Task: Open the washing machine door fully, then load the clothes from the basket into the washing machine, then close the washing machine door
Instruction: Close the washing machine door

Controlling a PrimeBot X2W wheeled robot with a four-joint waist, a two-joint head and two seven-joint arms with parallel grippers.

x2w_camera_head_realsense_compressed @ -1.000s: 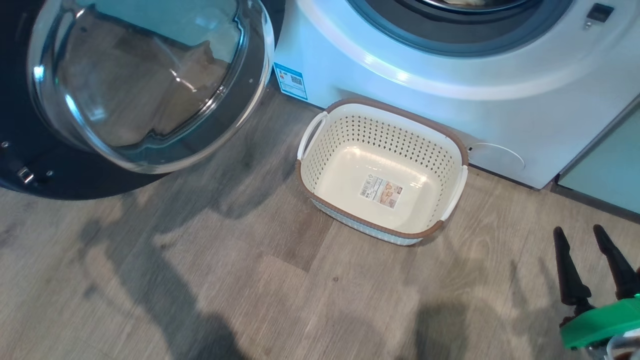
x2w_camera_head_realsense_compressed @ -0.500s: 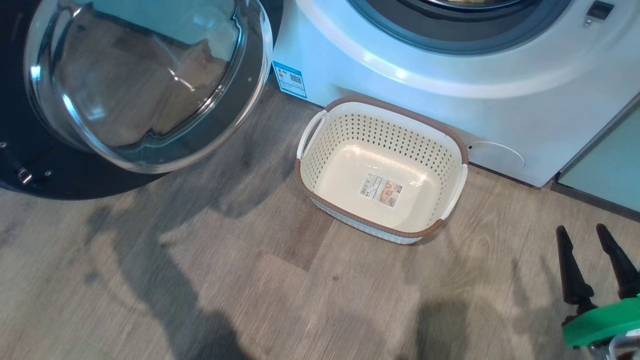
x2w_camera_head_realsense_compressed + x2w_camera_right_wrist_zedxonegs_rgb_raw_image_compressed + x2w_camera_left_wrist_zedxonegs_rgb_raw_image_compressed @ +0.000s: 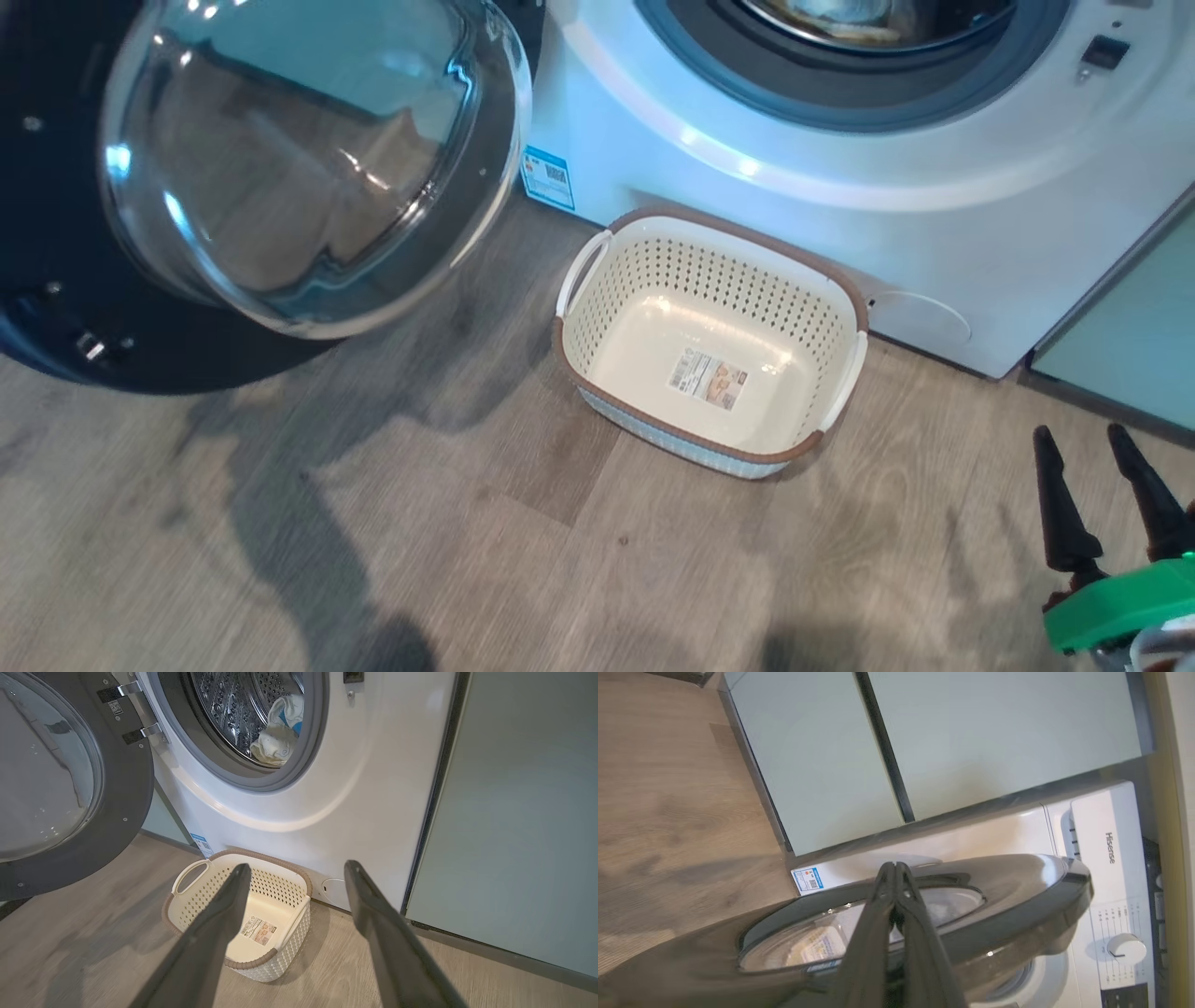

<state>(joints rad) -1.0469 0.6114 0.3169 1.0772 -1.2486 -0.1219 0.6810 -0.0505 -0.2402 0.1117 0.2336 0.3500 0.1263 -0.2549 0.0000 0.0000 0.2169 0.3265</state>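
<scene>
The washing machine door (image 3: 308, 168) hangs open to the left of the white washing machine (image 3: 840, 215), its glass bowl facing me. The clothes (image 3: 280, 737) lie inside the steel drum, cream with a bit of blue. On the floor against the machine's foot stands the basket (image 3: 738, 227), with just a label on its base. My right gripper (image 3: 1078, 434) hovers open over the floor right of the basket, and its wrist view looks at the basket (image 3: 261, 889). My left gripper (image 3: 894, 865) is shut with nothing in it, over the door's outer face (image 3: 1017, 891); whether they touch I cannot tell.
Pale-green cabinet doors (image 3: 514, 812) flank the machine on the right, and others (image 3: 971, 742) stand behind the open door. Wood-look floor (image 3: 467, 523) stretches in front of the basket. The control panel with its dial (image 3: 1125, 948) is at the machine's top.
The head camera has tilted, so the scene sits a little lower. Against the basket, the door has shifted slightly right toward the machine. My right gripper has kept its place, still open.
</scene>
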